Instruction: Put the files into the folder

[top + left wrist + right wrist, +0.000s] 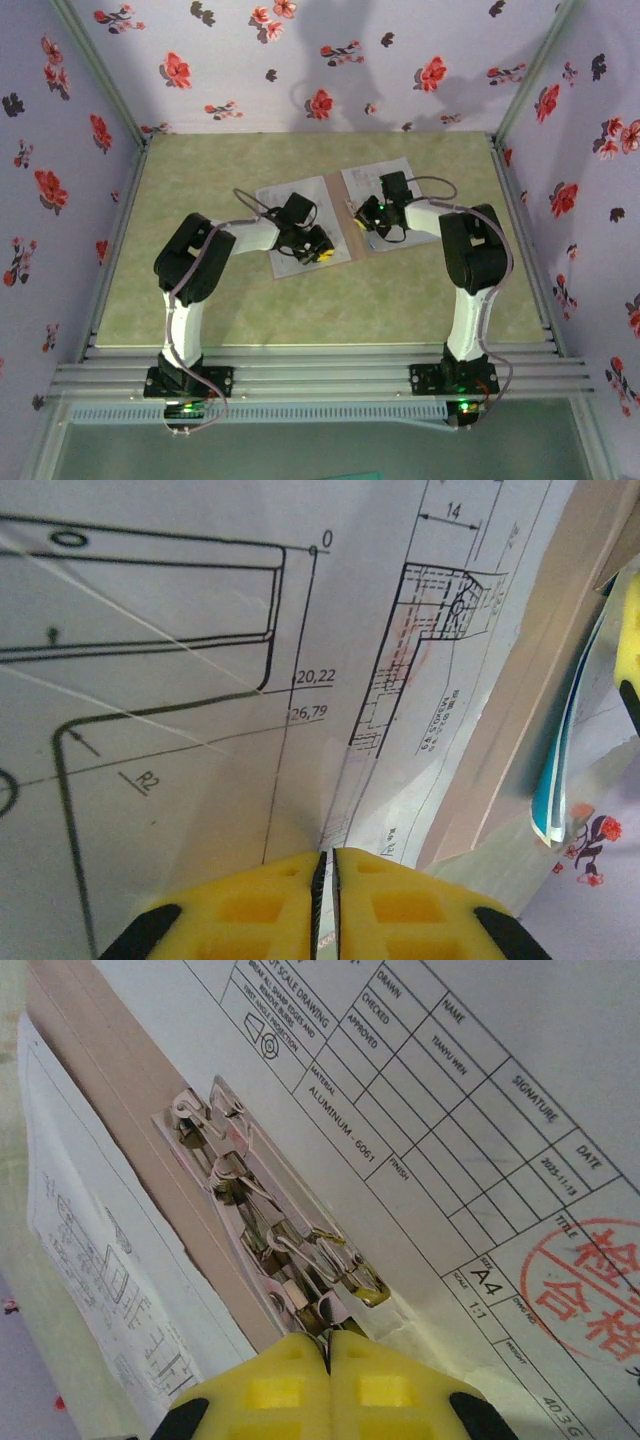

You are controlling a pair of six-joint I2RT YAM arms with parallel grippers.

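Observation:
The tan folder (338,203) lies open in the middle of the table. White printed files cover both halves: one sheet (276,200) on the left and one (366,180) on the right. My left gripper (318,247) is at the left sheet's near right corner. In the left wrist view its yellow fingers (325,856) are shut on the edge of a drawing sheet (200,680), which creases upward; a cyan sheet edge (556,775) shows beside the tan folder (520,680). My right gripper (373,214) is shut with its tips (328,1338) at the metal clip (270,1225) on the folder's spine (110,1130), beside the title-block sheet (450,1110).
The green table (200,180) is boxed in by floral walls (300,60) at the back and sides. An aluminium rail (320,375) with both arm bases runs along the near edge. The two wrists sit close together over the folder.

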